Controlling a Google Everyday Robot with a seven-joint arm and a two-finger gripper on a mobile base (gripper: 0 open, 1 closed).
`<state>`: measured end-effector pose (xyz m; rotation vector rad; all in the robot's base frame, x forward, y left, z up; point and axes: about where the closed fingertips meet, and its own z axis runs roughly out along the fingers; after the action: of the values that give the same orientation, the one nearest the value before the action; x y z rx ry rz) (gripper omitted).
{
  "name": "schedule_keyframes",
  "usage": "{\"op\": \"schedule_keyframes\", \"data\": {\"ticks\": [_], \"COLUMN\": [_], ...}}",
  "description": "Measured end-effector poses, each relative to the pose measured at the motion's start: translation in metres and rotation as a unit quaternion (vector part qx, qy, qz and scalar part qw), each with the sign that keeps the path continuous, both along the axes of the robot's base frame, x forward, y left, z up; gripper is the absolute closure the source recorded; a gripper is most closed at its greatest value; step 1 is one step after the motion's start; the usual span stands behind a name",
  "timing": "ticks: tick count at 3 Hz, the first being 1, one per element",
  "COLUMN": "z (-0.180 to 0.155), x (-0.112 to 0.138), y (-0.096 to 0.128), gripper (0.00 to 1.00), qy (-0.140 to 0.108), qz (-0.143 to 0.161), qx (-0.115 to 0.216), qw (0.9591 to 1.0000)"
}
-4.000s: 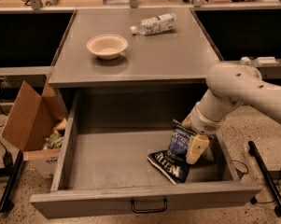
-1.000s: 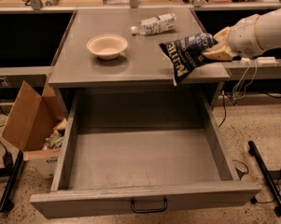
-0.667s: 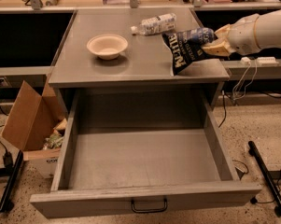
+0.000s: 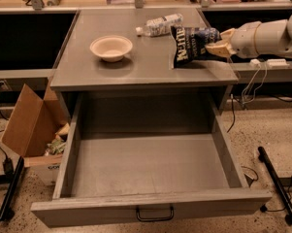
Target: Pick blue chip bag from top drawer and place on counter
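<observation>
The blue chip bag (image 4: 191, 45), dark navy with white lettering, hangs tilted over the right side of the grey counter (image 4: 140, 67), its lower end at or just above the surface. My gripper (image 4: 217, 43) comes in from the right on a white arm and is shut on the bag's right end. The top drawer (image 4: 145, 164) is pulled fully open below the counter, with nothing in it, and its black handle (image 4: 154, 213) faces the front.
A beige bowl (image 4: 111, 48) stands on the counter's left half. A clear plastic bottle (image 4: 160, 24) lies at the back, just behind the bag. A brown cardboard box (image 4: 33, 130) with clutter stands left of the drawer. Cables and a black bar lie on the floor at right.
The bag was lifted out of the drawer and carried up over the counter. In the last second it moved further back and down toward the counter's right side.
</observation>
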<state>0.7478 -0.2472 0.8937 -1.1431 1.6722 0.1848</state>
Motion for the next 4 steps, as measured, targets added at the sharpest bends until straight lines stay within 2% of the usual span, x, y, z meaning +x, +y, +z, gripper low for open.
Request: {"op": "schedule_keyframes", "data": {"ticks": [1,2,3,4], "z": [-0.0057,-0.0056,-0.0056,-0.0056], "x": [0.0155,0.0162,0.0162,0.0162], "y": [0.0015,0.0015,0.0015,0.0015], "gripper": [1.0,0.74,0.43,0.18], "qy": [0.002,0.002,0.002,0.002], "qz": [-0.005,-0.005,-0.005,-0.005], "qx": [0.01,0.01,0.01,0.01], "qw": [0.9999,0.9999,0.9999,0.9999]}}
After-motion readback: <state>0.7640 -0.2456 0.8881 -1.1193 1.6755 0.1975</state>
